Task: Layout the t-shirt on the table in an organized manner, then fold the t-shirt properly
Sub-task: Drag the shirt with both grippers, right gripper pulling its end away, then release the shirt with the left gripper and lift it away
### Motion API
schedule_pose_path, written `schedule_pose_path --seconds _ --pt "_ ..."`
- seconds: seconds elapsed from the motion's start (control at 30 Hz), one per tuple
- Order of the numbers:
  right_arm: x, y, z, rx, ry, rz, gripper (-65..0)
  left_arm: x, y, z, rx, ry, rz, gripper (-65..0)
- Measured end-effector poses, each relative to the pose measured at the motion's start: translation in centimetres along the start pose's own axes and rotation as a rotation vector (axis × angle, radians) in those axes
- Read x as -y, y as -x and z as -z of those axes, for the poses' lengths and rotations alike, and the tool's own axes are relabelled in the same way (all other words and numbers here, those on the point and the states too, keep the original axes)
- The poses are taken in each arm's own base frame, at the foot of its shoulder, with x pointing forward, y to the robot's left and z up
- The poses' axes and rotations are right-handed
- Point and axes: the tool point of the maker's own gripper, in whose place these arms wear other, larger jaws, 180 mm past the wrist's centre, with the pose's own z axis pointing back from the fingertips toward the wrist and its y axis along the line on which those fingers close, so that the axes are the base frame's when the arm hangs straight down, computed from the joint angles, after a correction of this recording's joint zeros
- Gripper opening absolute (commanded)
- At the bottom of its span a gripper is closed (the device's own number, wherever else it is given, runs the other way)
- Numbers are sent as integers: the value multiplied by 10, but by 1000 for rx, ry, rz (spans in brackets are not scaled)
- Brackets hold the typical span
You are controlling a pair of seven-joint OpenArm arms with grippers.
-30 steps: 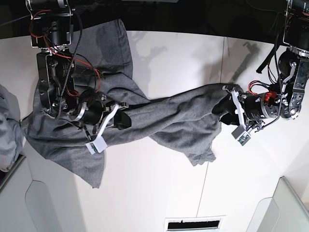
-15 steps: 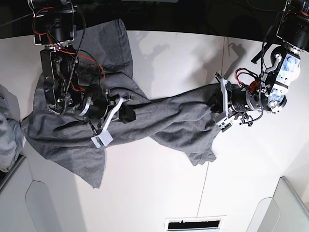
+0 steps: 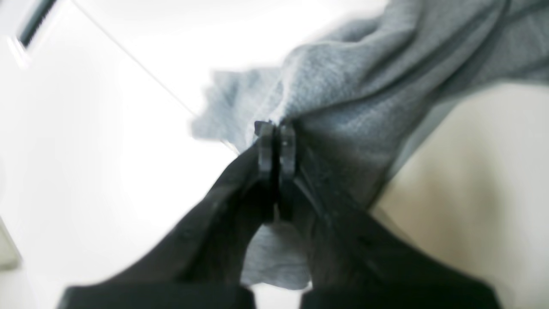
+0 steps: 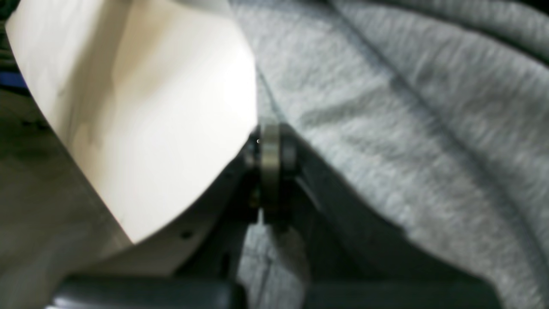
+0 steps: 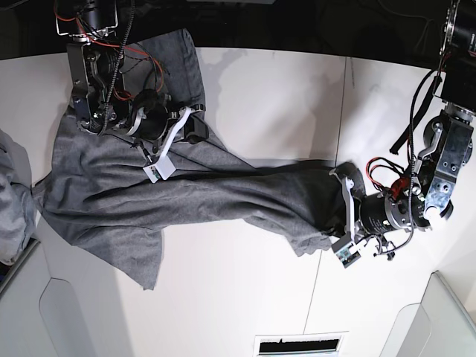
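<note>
The heather-grey t-shirt (image 5: 208,197) lies rumpled and stretched in a long band across the white table (image 5: 245,97), from the back left to the front right. My right gripper (image 5: 195,135) is shut on a fold of the t-shirt near the back left. In the right wrist view the right gripper (image 4: 270,150) pinches grey cloth (image 4: 386,128) above the table (image 4: 150,128). My left gripper (image 5: 335,214) is shut on the t-shirt's right end. In the left wrist view the left gripper (image 3: 274,146) has its pads pressed together on the knit t-shirt (image 3: 343,86).
Another grey cloth (image 5: 11,193) lies at the left edge. Grey bins stand at the front left (image 5: 44,312) and front right (image 5: 439,320). A vent (image 5: 297,344) sits at the front edge. A thin dark seam (image 5: 346,111) crosses the table.
The left gripper shut on the t-shirt's right end and drew it toward the front. The right gripper carried its fold toward the back, and the cloth stretched out between them.
</note>
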Motion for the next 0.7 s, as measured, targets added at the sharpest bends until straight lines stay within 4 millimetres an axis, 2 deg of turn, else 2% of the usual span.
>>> schedule_pose_path --seconds 0.1,0.23,0.33,0.5,0.6,0.7 --pt "0 -2 0 6 -1 -1 -650 -24 -26 -4 43 -47 29 -650" --pt "-1 4 1 -6 -3 4 -650 -41 -55 -8 112 -78 48 -650" --pt "-7 16 3 -34 -15 -1 -650 -51 -56 -5 120 -90 34 -650" --pt "-17 37 7 -68 -32 -7 -650 -66 -62 13 114 -111 -5 -650" --pt "-17 45 3 -70 -42 5 -650 -70 -73 28 140 -99 -53 -650" --pt "-13 51 -3 -82 -44 10 -650 -79 -70 42 117 -115 -66 -650"
